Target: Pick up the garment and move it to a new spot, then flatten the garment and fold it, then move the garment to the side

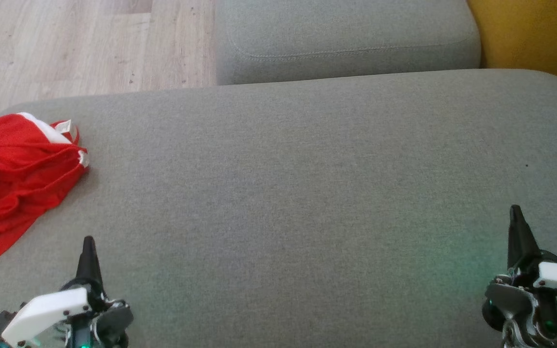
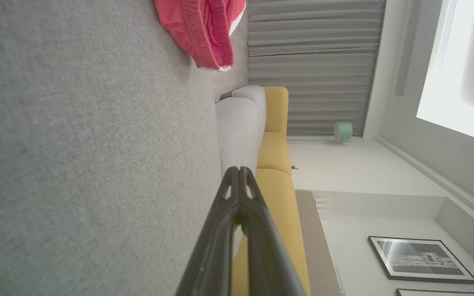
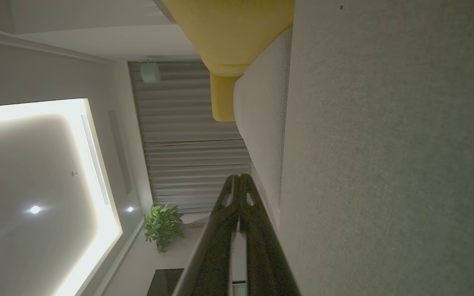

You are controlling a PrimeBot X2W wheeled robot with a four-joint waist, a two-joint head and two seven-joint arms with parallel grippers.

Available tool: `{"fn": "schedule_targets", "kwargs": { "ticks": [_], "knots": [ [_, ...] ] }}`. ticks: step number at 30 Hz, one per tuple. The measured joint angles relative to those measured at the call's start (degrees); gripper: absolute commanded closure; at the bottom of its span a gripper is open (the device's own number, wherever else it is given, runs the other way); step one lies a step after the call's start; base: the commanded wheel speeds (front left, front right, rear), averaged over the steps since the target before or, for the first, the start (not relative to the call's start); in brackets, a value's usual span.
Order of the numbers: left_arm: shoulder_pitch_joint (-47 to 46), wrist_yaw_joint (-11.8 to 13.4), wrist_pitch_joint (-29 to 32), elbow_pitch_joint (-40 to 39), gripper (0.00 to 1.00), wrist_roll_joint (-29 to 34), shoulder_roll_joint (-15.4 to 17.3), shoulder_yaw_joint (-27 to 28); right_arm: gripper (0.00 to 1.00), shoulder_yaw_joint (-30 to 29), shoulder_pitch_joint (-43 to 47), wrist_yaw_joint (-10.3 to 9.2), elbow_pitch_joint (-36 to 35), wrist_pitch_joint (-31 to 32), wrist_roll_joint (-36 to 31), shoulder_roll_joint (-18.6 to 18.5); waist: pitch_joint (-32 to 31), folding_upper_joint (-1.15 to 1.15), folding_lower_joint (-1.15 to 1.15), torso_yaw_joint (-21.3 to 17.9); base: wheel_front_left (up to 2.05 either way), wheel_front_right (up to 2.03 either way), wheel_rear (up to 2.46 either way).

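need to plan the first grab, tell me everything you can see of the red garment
The red garment is a mesh-like fabric with white trim and a white label at its upper edge. It lies crumpled at the left end of the grey seat cushion, running past the head view's left edge. Only the cushion is seen touching it; the shut left gripper sits apart from it.

This is a home living room, as shown by a sofa (image 1: 307,169) with yellow cushions (image 2: 276,152), a wood floor (image 1: 65,43), curtains (image 2: 315,61), a framed picture (image 2: 420,260), a plant (image 3: 163,226) and ceiling lights (image 3: 34,209).
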Motion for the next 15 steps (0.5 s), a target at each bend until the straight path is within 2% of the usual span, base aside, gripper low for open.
{"fn": "schedule_targets", "kwargs": {
  "ticks": [1,5,15],
  "knots": [
    [0.0,0.0,0.0,0.0,0.0,0.0,0.0,0.0,0.0,0.0,0.0,0.0,0.0,0.0,0.0,0.0,0.0,0.0,0.0,0.0,0.0,0.0,0.0],
    [3.46,0.05,-0.11,4.48,0.0,0.0,-0.27,-0.59,0.0,0.24,3.36,-0.02,4.66,-0.08,0.0,0.37,-0.05,0.0,0.0,0.0,0.0,0.0,0.0],
    [4.48,0.22,-1.53,2.66,0.0,1.0,-0.31,-1.82,0.0,1.47,4.0,-0.02,4.25,-1.61,-1.71,0.37,-0.35,0.0,0.0,0.0,0.0,0.0,0.0]
  ]
}}
